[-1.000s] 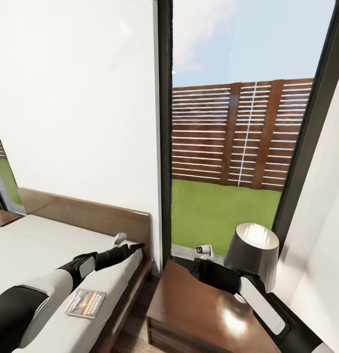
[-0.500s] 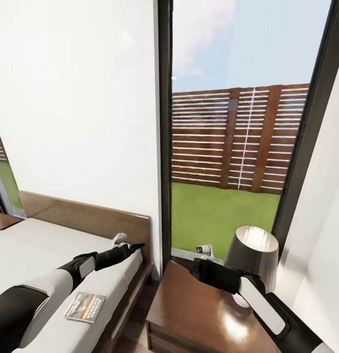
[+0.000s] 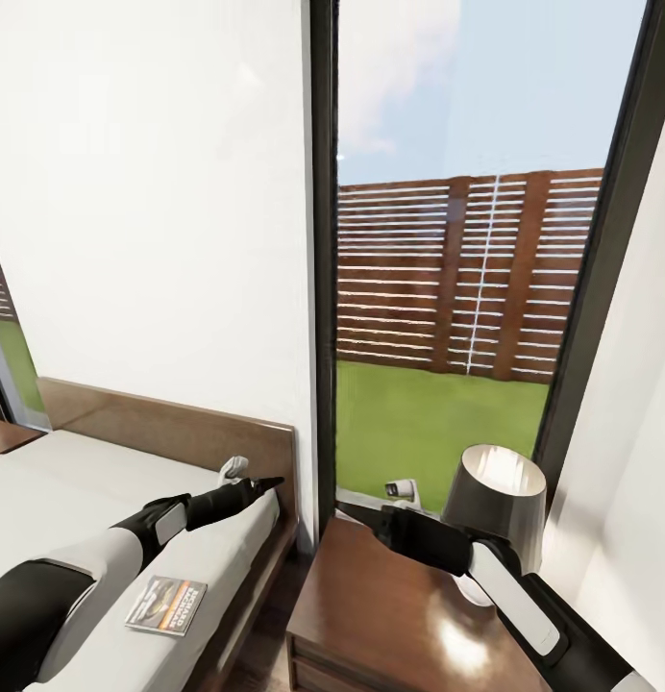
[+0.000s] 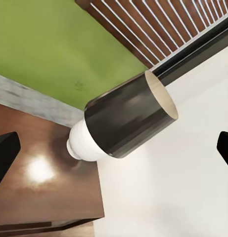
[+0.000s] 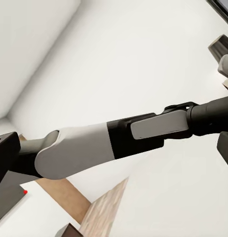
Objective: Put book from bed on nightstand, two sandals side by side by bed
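On the bed (image 3: pixel 73 481), near its outer edge, I count one book (image 3: pixel 166 605) lying flat on the mattress, just beside my left forearm. My left gripper (image 3: pixel 238 474) hangs above the mattress close to the headboard, and its two dark fingertips (image 4: pixel 5 153) sit wide apart at the edges of the left wrist view. My right gripper (image 3: pixel 402 492) hovers over the one nightstand (image 3: pixel 390 615) beside the window; its fingers (image 5: pixel 6 168) likewise stand spread. One lamp (image 3: pixel 494 500) with a dark shade stands on that nightstand, by the right arm.
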